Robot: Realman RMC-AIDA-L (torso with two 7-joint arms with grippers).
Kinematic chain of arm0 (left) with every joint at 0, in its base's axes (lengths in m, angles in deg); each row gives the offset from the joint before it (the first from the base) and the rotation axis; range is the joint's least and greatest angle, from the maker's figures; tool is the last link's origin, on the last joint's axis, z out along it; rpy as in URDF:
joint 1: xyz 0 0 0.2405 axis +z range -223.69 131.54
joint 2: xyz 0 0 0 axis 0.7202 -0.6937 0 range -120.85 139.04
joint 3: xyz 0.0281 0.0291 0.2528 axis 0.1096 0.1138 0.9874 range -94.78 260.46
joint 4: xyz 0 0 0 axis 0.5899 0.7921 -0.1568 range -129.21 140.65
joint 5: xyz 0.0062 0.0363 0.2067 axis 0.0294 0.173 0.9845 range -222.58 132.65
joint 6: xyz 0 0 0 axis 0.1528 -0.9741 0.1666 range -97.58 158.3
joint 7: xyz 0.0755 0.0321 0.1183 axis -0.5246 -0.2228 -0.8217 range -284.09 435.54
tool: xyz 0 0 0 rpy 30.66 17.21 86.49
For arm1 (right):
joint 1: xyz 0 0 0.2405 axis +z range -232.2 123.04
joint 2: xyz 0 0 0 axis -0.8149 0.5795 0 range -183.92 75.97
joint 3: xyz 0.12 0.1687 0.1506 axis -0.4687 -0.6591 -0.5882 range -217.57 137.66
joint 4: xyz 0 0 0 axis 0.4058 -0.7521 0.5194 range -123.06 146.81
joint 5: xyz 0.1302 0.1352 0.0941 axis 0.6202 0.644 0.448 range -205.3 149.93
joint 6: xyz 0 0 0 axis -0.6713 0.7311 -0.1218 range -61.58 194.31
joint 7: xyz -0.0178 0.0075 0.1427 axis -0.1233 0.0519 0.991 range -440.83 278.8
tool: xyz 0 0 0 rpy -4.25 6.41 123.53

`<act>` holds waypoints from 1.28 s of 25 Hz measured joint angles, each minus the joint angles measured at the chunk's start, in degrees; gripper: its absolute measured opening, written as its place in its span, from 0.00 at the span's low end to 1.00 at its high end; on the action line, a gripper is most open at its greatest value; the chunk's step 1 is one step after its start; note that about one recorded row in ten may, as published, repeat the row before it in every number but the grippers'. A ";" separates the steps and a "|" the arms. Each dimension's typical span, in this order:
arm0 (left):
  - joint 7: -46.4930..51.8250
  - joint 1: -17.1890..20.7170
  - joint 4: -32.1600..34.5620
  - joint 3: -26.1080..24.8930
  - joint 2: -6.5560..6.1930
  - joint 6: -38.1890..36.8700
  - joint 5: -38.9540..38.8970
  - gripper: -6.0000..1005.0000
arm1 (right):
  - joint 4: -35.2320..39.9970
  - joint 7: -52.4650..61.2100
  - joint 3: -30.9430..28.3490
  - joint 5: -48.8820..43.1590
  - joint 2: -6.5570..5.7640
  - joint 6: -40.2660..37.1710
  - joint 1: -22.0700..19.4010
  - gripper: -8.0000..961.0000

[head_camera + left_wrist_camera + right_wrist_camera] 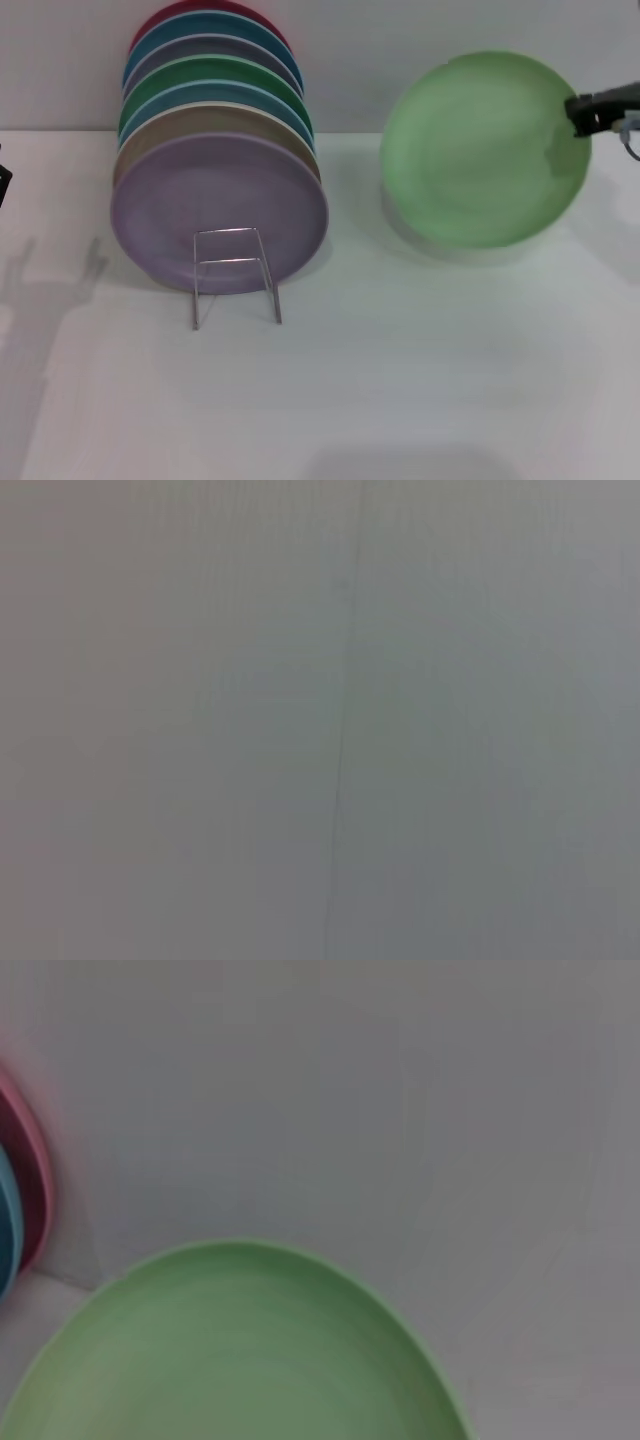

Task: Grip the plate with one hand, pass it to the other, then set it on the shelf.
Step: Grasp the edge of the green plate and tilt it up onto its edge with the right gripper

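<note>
Matte smooth plate (480,150), thin shiny metal wire shelf (236,272)

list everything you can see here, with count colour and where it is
plate: 1, light mint green, tilted up off the table on the right, held at its right rim
stacked plates: about 7, lavender in front, then tan, blue, dark green, purple, blue, red at the back, standing on edge at left
shelf: 1, silver wire, in front of the lavender plate
table: 1, white
right gripper: 1, black, at the plate's right rim
left arm: dark part at the left edge
</note>
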 joint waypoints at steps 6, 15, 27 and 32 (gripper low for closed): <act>-0.23 -0.17 0.00 -0.01 0.00 -0.23 0.08 0.79 | 3.48 -0.02 8.81 -0.12 0.03 -16.88 -1.98 0.03; -0.25 -0.51 0.40 -0.09 -0.08 -0.32 0.07 0.79 | 8.81 0.45 15.90 0.59 0.22 -34.44 -5.13 0.03; -0.33 -0.81 0.61 -0.09 -0.09 -0.09 -0.01 0.79 | 21.86 1.51 25.11 6.19 0.41 -63.96 -7.60 0.03; -0.20 -0.72 0.60 -0.09 -0.09 -0.08 0.16 0.79 | 29.18 2.96 29.94 10.15 0.35 -77.19 -6.83 0.03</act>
